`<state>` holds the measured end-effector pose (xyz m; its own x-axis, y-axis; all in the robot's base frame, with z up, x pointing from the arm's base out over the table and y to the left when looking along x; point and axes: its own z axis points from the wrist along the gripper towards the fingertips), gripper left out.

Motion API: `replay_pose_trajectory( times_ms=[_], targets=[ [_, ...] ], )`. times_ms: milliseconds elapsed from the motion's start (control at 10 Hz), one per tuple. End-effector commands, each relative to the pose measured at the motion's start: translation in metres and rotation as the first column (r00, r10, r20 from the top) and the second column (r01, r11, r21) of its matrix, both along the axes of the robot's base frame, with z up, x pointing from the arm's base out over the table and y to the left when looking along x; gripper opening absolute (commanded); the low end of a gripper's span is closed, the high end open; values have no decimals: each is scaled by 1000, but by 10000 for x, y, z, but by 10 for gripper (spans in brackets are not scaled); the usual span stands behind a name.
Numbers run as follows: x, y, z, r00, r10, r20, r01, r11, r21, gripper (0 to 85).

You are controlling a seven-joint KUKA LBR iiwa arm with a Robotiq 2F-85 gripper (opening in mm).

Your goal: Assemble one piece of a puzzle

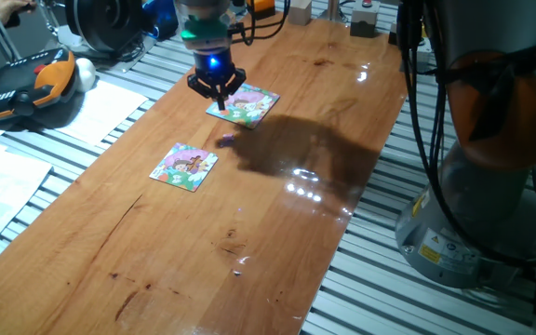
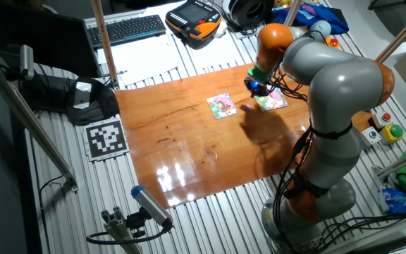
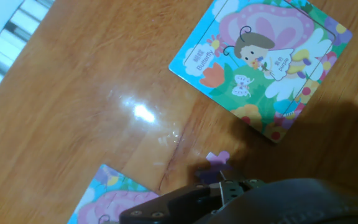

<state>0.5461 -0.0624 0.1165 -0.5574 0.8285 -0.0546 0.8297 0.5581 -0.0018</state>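
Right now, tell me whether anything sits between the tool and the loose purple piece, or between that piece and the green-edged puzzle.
Nothing visible does. The tool hangs over the table near the loose piece; only bare table lies from there to the piece, and from the piece to the green-edged puzzle.

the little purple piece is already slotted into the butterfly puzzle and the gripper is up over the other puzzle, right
No. The piece is not slotted in: it lies loose on the bare wooden table, between the two square puzzles. The hand view shows it apart from the butterfly puzzle. The rest is wrong too: the gripper is over the table near the loose piece, not over the other puzzle.
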Motion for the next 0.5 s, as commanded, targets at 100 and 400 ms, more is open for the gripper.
replay_pose_trajectory(
  times_ms=[100,400],
  targets=[
    [-4,-19,-5,1000,-2,1,2,1000,-19,0],
    [-21,-51,-70,999,-32,-10,32,999,-1,0]
  ],
)
